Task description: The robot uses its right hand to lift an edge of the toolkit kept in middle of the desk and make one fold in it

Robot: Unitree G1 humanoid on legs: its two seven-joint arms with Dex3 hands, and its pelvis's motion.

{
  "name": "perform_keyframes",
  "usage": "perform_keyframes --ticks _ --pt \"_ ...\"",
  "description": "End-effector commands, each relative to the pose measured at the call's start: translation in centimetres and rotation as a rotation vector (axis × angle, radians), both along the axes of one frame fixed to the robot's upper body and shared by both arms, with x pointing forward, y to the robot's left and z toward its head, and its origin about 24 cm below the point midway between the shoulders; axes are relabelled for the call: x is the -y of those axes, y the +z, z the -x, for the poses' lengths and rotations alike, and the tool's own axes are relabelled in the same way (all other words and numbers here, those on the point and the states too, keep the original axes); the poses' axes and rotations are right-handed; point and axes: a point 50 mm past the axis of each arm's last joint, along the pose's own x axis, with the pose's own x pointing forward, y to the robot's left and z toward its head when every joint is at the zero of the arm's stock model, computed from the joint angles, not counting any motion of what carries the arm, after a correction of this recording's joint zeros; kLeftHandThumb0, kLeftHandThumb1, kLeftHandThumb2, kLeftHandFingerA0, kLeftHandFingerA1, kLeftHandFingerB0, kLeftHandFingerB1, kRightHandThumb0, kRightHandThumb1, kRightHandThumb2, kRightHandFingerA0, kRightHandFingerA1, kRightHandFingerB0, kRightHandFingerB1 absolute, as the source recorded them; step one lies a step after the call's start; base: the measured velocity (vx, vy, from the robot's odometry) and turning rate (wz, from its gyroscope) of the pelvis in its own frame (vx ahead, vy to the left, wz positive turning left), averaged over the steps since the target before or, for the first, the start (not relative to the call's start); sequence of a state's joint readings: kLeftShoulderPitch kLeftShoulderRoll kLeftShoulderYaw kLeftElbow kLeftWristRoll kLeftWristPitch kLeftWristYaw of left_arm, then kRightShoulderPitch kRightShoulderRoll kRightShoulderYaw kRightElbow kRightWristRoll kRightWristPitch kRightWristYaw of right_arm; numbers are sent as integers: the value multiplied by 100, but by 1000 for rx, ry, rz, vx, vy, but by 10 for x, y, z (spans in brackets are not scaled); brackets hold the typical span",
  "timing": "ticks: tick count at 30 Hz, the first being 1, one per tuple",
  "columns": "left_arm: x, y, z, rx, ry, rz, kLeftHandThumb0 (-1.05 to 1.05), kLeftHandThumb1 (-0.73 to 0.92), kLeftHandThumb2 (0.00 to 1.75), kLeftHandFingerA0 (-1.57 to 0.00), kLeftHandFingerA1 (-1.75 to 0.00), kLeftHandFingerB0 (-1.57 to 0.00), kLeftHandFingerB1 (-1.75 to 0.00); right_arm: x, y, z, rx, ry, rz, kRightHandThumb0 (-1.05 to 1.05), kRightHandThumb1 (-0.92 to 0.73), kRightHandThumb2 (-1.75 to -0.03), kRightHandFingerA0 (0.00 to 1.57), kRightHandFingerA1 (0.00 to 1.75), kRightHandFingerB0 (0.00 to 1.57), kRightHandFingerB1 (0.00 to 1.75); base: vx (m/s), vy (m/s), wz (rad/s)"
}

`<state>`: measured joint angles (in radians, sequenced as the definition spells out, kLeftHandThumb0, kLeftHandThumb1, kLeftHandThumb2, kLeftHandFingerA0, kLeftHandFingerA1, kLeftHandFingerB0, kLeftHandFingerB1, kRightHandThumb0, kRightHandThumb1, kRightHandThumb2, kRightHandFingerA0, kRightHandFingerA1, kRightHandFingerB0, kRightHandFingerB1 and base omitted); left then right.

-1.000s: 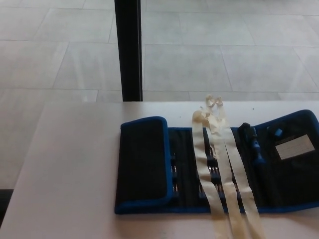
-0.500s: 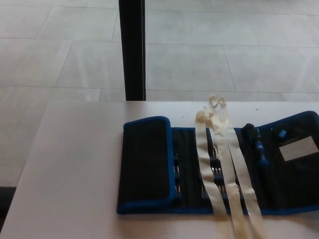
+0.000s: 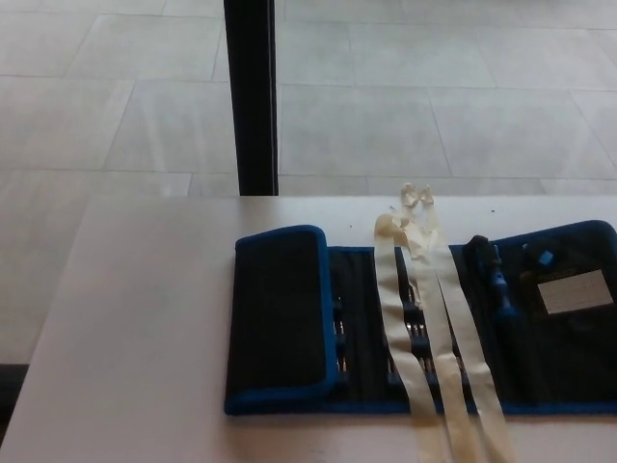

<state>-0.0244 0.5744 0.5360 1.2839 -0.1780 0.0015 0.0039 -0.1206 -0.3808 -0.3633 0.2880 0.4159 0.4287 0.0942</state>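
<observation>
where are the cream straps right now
In the head view, the cream straps lie across the open toolkit, right of its folded flap, trailing toward the desk's near edge.

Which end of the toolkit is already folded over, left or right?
The left end: its flap lies doubled over the pockets, showing the plain outer side. The right end lies open, label showing.

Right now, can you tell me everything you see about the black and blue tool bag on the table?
The toolkit is a long, flat roll of black fabric with bright blue edging, lying open on the white desk. Its left end flap is already folded over onto the middle. Inside, small tools sit in pockets, and a blue-handled tool lies near the right. A pale label is on the right part. Two cream ribbons drape across it and off the front. No robot hand shows.
</observation>
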Motion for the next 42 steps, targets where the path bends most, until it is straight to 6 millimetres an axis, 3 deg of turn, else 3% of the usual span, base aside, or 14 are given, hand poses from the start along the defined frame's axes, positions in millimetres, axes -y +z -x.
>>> perform_keyframes --ticks 1,9,16,17,21,22,23,24,26,32,34,35,39,42 --pt "-3 2 3 -17 13 -6 -64 85 65 -63 -62 -47 -51 17 14 -2 38 -55 16 -66 -78 -64 64 45 40 36 0 0 0" --pt "-3 2 3 -22 8 -9 -65 85 65 -62 -61 -47 -51 26 29 -8 134 -140 -48 -66 -63 -97 56 60 33 50 0 0 0" --pt "-3 3 0 -13 2 -10 -65 85 65 -63 -62 -46 -50 24 27 -11 132 -145 -65 -66 -62 -96 54 60 35 51 0 0 0" --pt "-3 3 -2 -9 0 -11 -65 84 65 -62 -63 -43 -49 22 26 -11 128 -146 -70 -63 -78 -64 61 47 40 38 0 0 0" --pt "-2 3 -5 0 -3 -10 -64 85 65 -63 -62 -47 -51 22 20 -13 115 -154 -99 -67 -62 -96 53 60 36 52 0 0 0" --pt "-2 4 -5 3 3 -7 -64 85 65 -63 -62 -48 -51 22 19 -13 109 -160 -103 -65 -77 -63 62 48 41 38 0 0 0" --pt "-2 4 -5 4 1 -4 -64 85 65 -63 -62 -47 -51 22 17 -14 100 -163 -105 -66 -62 -96 56 61 34 51 0 0 0" --pt "-2 4 -5 2 0 -5 -65 85 65 -63 -63 -46 -51 22 16 -14 95 -162 -109 -64 -77 -64 61 49 39 38 0 0 0" --pt "-3 4 -6 -1 1 -9 -66 85 66 -63 -64 -44 -51 21 11 -15 79 -161 -115 -65 -63 -97 55 61 32 50 0 0 0" --pt "-1 3 -9 7 -8 3 -66 85 65 -63 -63 -47 -52 22 1 -18 27 -164 -111 -66 -62 -96 55 62 37 52 0 0 0" --pt "-1 3 -8 5 -13 2 -66 86 65 -61 -63 -44 -51 23 -1 -20 17 -163 -95 -66 -78 -64 62 50 42 39 0 0 0" --pt "-1 3 -7 10 -7 3 -65 85 65 -62 -64 -44 -51 23 -1 -21 16 -159 -89 -66 -62 -97 53 62 36 52 0 0 0" --pt "-3 5 -7 22 4 5 -66 85 65 -61 -64 -44 -52 26 -3 -25 6 -194 -70 -66 -63 -97 54 61 36 52 0 0 0" --pt "-3 5 -7 7 -2 -3 -66 85 65 -61 -63 -44 -51 26 -4 -26 10 -184 -76 -66 -79 -64 63 50 45 40 0 0 0"
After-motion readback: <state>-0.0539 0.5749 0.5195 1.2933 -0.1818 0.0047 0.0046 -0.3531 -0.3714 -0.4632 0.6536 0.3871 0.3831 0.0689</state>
